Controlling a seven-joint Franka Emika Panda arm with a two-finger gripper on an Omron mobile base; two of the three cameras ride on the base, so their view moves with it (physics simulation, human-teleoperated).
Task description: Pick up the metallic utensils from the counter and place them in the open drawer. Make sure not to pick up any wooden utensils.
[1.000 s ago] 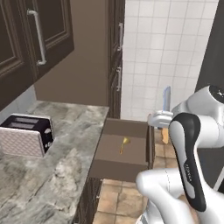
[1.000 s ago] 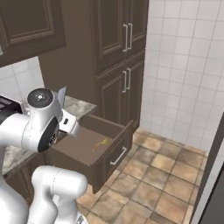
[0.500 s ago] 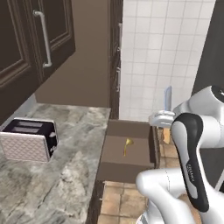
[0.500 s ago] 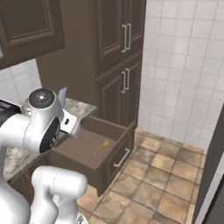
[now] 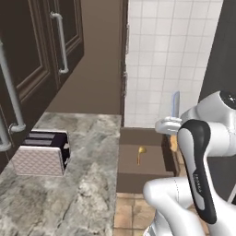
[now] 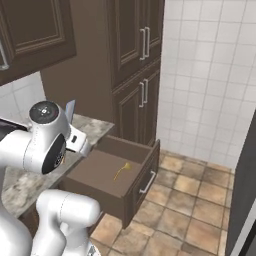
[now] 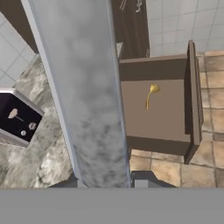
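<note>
Claw (image 7: 107,183) clamped on slim bluish-grey metal utensil (image 5: 174,104), held upright above open dark brown drawer (image 6: 140,170) w/ small golden-yellow spoon (image 7: 150,95) inside; grey marbled surface (image 5: 87,184) beside.

The bluish-grey utensil (image 7: 83,92) looms blurred, its top cut off, hiding the claw's fingertips.

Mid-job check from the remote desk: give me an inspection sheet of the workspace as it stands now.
Surface: marbled counter, beside the drawer.
Job's things: golden spoon lies in the open drawer; blue-grey utensil is upright in the claw, blade large in the hand view.
Clutter: toaster on the counter.
Grippers: claw shut on the utensil, raised above the drawer.
Cables: nothing seen.
Surroundings: dark cabinets, white tiled wall, tan floor tiles.
</note>
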